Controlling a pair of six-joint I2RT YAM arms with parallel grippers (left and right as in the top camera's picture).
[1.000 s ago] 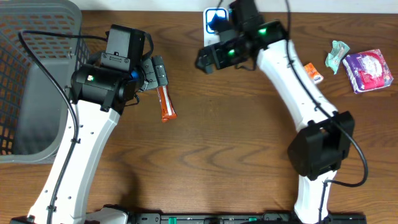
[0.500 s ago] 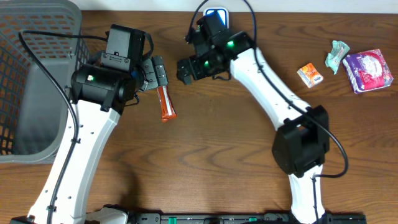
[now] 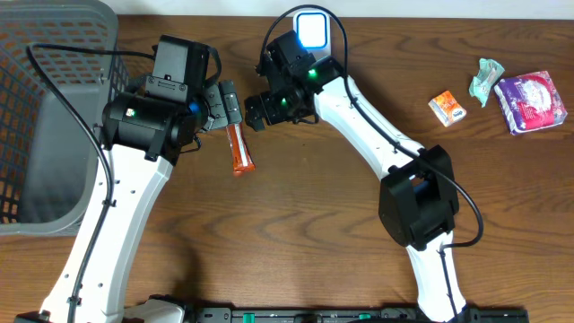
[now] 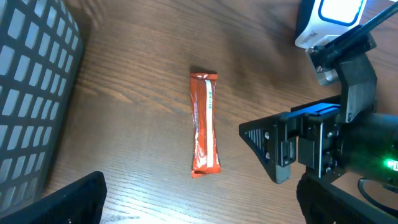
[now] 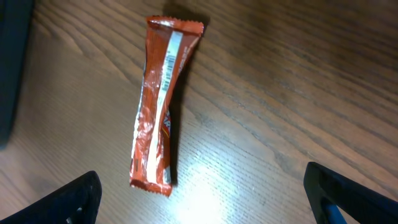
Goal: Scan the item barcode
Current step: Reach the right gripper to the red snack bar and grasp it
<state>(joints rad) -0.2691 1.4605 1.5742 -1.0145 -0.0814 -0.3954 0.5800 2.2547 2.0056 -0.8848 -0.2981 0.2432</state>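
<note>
Both tools stand spread wide and pinch nothing: the left tool (image 3: 226,106) hangs over the far end of the orange snack bar (image 3: 239,150), and the right tool (image 3: 257,109) sits just beside it, on the side of the glowing scanner (image 3: 311,29). That bar lies flat on the counter (image 3: 314,224), free of both, between the grey basket (image 3: 54,54) and the scanner. Its long axis runs roughly from the far edge toward the robot, slightly slanted. In both wrist views it runs lengthwise up the frame between the fingers, so either tool would close across its narrow width. From the left wrist it sits nearly centred; from the right wrist it lies off to the left. I judge the right tool the nearer, needing mostly a descent. A pale seam with fine dark print faces up, possibly the barcode
</note>
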